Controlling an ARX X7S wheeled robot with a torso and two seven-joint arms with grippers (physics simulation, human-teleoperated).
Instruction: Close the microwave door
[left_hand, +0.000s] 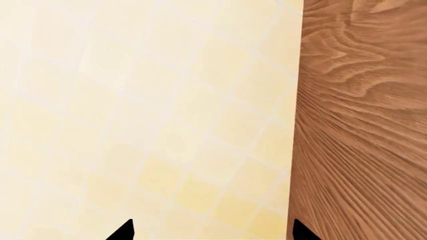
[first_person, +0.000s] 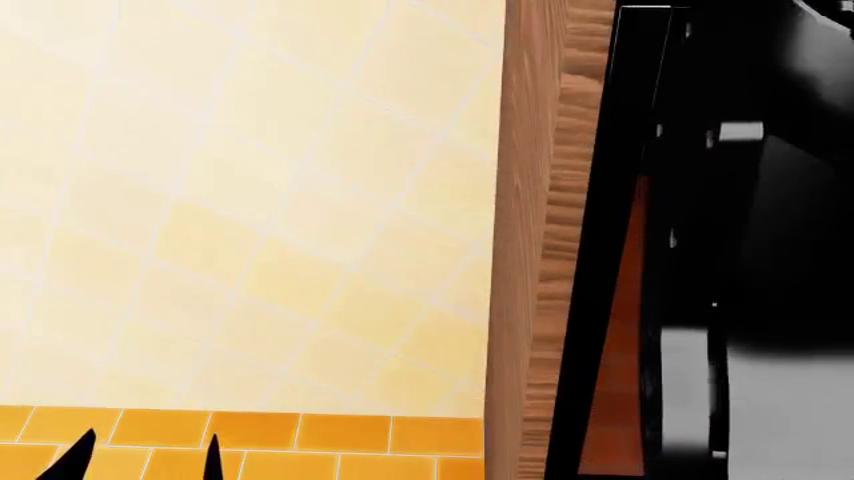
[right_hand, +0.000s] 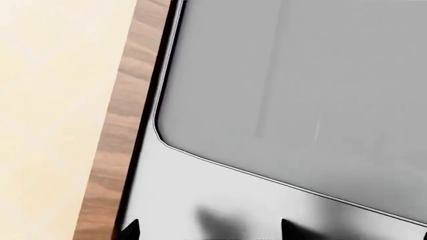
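The microwave door (first_person: 625, 320) stands open and shows nearly edge-on in the head view, a black slab with a reddish-brown reflection. Right of it lies the dark microwave (first_person: 787, 200). My right gripper (right_hand: 209, 231) is open close to a glossy grey microwave surface (right_hand: 300, 90) with a round-cornered panel; whether this is the door's inner side I cannot tell. Nothing sits between its fingers. My left gripper (left_hand: 212, 231) is open and empty, facing the tiled wall beside the wood panel, and its tips (first_person: 140, 465) show low at the head view's left.
A wood-grain cabinet side panel (first_person: 527, 250) runs upright just left of the door, also filling one side of the left wrist view (left_hand: 360, 125). A cream tiled wall (first_person: 240, 200) lies beyond it, with orange tiles (first_person: 334, 435) below. A wood strip (right_hand: 120, 125) borders the grey surface.
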